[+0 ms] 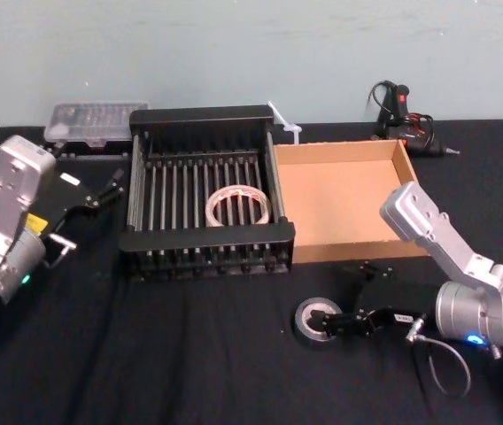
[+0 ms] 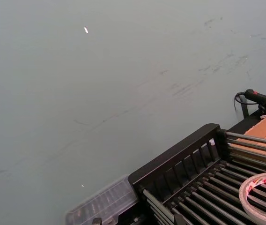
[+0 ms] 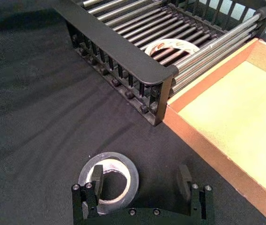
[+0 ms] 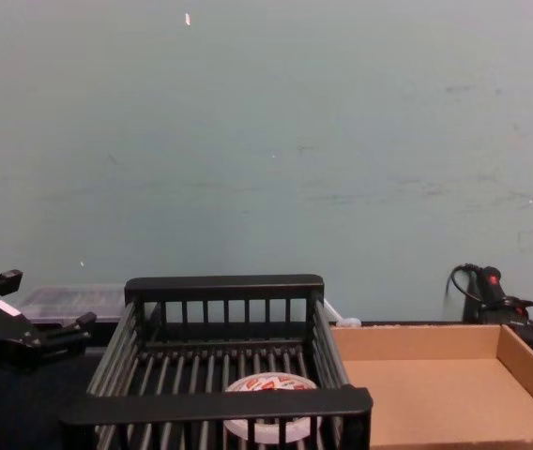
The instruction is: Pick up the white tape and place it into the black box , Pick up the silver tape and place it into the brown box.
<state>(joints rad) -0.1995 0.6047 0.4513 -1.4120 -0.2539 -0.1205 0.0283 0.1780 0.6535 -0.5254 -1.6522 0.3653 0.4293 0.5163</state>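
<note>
Your right gripper (image 3: 140, 174) was spread over the dark grey-silver roll of tape (image 1: 303, 312) on the black tabletop (image 1: 145, 354), one finger above its pale core, at 5 o'clock from the black slatted crate (image 1: 207, 237). The white red-marked roll of tape (image 1: 212, 209) lay flat inside that crate. The shallow brown cardboard tray (image 1: 340, 199) sat at the crate's 3 o'clock, and your left gripper (image 1: 103, 193), also spread, at its 9.

white tape (image 1: 238, 205) flat in black box (image 1: 207, 237) | silver tape (image 3: 108, 156) flat before brown box (image 1: 340, 204)
</note>
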